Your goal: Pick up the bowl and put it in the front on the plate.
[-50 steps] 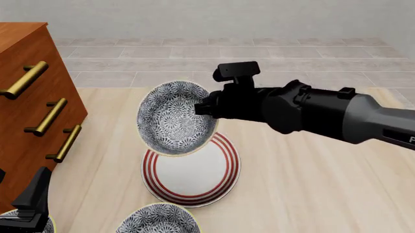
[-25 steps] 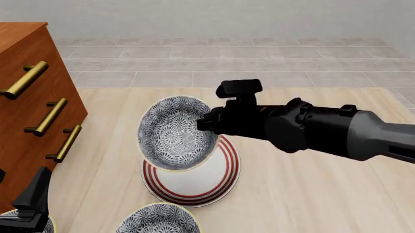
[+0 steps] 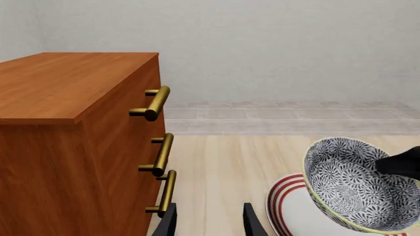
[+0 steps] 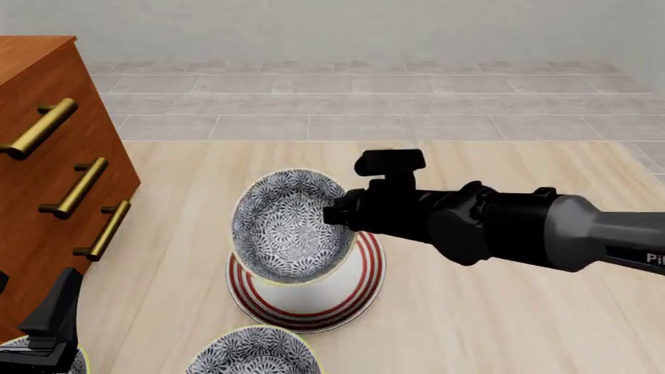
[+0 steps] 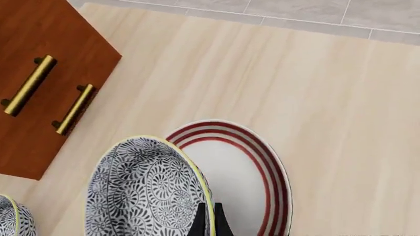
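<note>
The pick-up looks done. The right pincer has the bowl by its rim, the thin fingers pinched tight on the rim wall in the right wrist view, one inside and one outside. The bowl hangs tilted, its patterned inside turned up toward the front camera, and it sits directly over the plate, covering much of the plate's far half in the front view.

What I can't settle from here is whether the bowl's base has met the plate yet. In the left wrist view the bowl seems to lean with its lower edge right at the plate, possibly touching, but the angle is poor, so I'd call it hovering just above or barely resting.

What's left, as I judge it: level the bowl, set it flat on the white centre inside the red rings, then let go and draw the arm back. Released at this tilt, it could rock or slide toward the rim.

The left pincer idles near the drawer cabinet at the table's left side, its fingers spread apart with nothing between them. Two other patterned bowls stay at the near edge, one in front of the plate and one at the corner.
</note>
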{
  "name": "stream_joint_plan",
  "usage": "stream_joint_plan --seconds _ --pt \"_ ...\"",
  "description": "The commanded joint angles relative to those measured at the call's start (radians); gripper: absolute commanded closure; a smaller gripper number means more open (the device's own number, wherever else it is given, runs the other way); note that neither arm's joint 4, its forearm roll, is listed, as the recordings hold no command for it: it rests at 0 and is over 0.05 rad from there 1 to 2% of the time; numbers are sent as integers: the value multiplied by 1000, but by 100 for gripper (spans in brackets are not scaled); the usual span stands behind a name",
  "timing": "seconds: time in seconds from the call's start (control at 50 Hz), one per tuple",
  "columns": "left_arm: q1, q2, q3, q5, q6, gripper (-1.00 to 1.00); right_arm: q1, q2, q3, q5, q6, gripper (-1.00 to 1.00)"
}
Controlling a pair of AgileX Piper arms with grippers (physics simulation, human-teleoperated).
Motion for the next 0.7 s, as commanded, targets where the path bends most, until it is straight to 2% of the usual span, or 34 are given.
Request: stream_joint_plan --seconds 0.02,0.7 --pt "0 0 0 0 0 -100 -16 21 14 -41 12 100" --pt "0 0 0 0 0 -100 -21 80 18 -98 37 100"
